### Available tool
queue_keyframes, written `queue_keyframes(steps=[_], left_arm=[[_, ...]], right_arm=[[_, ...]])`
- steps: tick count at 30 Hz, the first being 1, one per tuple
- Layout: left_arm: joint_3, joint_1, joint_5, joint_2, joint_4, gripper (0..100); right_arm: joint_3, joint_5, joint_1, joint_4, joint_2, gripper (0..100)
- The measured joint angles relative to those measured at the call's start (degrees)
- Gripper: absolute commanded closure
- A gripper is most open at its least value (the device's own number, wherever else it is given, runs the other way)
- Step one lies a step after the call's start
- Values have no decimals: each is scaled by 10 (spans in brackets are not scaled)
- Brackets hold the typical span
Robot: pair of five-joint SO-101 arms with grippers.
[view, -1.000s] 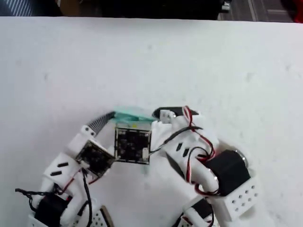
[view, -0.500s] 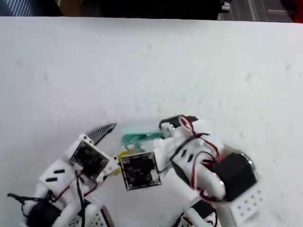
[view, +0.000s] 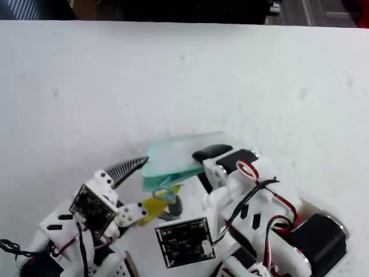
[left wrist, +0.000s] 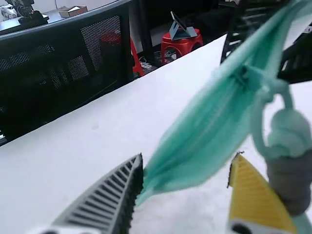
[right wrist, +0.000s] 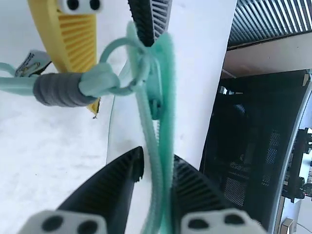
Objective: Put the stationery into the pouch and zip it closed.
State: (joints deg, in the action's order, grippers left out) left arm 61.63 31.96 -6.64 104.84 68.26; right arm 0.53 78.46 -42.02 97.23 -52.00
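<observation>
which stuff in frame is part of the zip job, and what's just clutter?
Job: teal pouch, zip pull with grey bead, right gripper clamped on the pouch, left gripper open around its end.
Just around: black mesh chair, red stool, table.

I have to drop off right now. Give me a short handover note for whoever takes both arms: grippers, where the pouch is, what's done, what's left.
Right gripper: shut on the zipper edge of the green pouch.
Left gripper: open, one finger on each side of the pouch's other end.
The zipper pull's cord with its grey bead hangs beside the left gripper's yellow finger.
Done: the pouch is in hand. I cannot tell whether the stationery is inside or the zip is fully closed.
Left: probably check the contents, finish the zip if needed, then release.
</observation>
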Motion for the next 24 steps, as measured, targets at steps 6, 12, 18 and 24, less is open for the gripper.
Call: queue_keyframes(steps=[6,12,18,24], left_arm=[[0,4,4,0,0,707],[0,38,43,0,1,788],[-1,93,21,0,6,983],[-6,102,-11,0,6,978]], right_arm=[[0,0,-5,2,3,981],[-5,-4,-23,2,36,981],[-6,-60,-31,-4,73,981],[-6,-102,-32,-15,79,981]])
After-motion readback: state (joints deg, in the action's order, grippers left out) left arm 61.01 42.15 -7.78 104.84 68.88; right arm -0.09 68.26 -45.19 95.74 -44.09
